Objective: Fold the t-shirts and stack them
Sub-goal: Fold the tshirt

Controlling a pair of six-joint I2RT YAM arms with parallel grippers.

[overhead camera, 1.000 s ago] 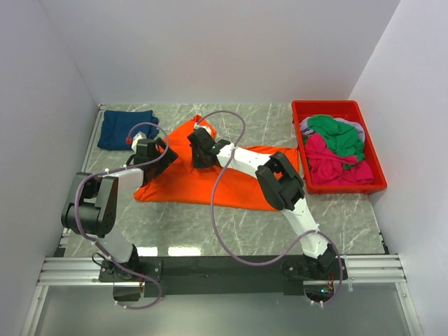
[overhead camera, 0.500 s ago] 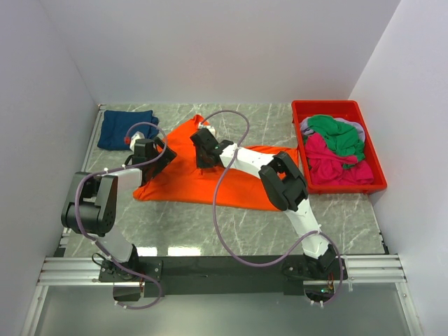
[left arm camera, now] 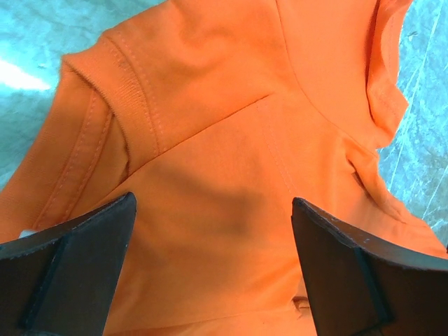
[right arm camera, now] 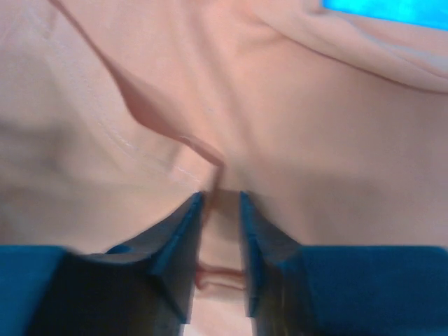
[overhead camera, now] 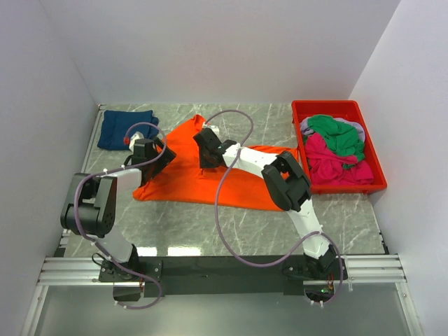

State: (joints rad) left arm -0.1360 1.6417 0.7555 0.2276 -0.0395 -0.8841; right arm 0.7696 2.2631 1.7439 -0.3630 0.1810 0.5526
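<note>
- While the orange t-shirt (overhead camera: 203, 178) lies spread on the table (overhead camera: 231, 224), mid-scene and spilling toward 9 o'clock in the top view, the step in hand looks like its fold, not yet done.
- Left gripper (left arm camera: 213, 217): fingers spread wide, grasping nothing, hovering over the sleeve seam at the shirt's 9 o'clock side.
- Right gripper (right arm camera: 221, 203): down near the shirt's middle. Jaws are nearly together with a thin pleat of cloth running into the narrow gap; can't tell if it's pinched or let go.
- Navy t-shirt (overhead camera: 124, 128): folded flat at 10 o'clock, right next to the orange one. Likely the stack base.
- Red bin (overhead camera: 327, 103) at 2 o'clock holds the green t-shirt (overhead camera: 336, 133), pink t-shirt (overhead camera: 336, 164) and a bit of grey t-shirt (overhead camera: 358, 128), all bunched up and waiting.
- Progress guess: early, with one shirt done, one underway and three to go.
- Next move, my call: the left gripper needs to drop and close on the sleeve or side edge, with the right holding a matching edge, then both carry the cloth over toward 3 o'clock.
- Risk: thin cloth, so a shallow pinch may slip or grab both layers.
</note>
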